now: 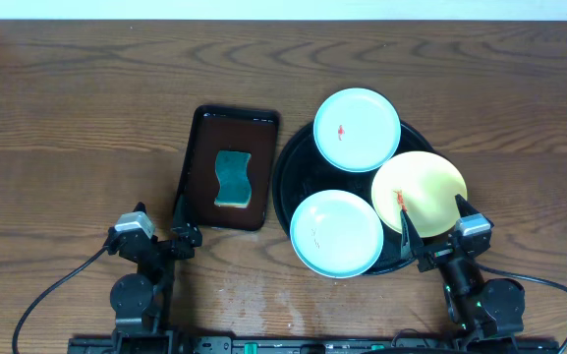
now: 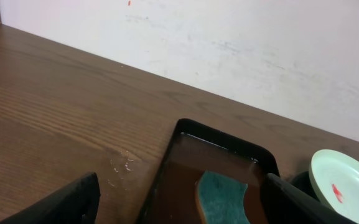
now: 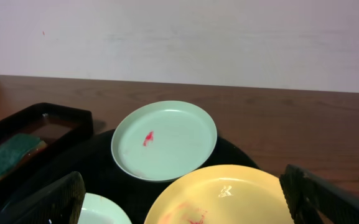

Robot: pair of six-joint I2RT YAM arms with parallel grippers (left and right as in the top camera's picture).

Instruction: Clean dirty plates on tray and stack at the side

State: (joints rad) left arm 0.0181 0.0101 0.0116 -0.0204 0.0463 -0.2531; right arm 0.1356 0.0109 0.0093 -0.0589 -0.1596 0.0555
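Observation:
Three plates lie on the round black tray [image 1: 285, 187]. A mint plate [image 1: 357, 129] with a red smear is at the back; it also shows in the right wrist view [image 3: 164, 139]. A yellow plate [image 1: 421, 191] with red smears is at the right, close below my right gripper in the right wrist view [image 3: 226, 198]. A second mint plate [image 1: 337, 233] is at the front. My right gripper [image 1: 438, 228] is open and empty at the tray's front right edge. My left gripper [image 1: 157, 222] is open and empty, just left of the rectangular tray's near end.
A small rectangular dark tray [image 1: 202, 157] left of the round tray holds a teal sponge [image 1: 232, 179], also seen in the left wrist view [image 2: 223, 198]. Bare wooden table [image 1: 77, 118] lies to the left and behind. A pale wall stands at the back.

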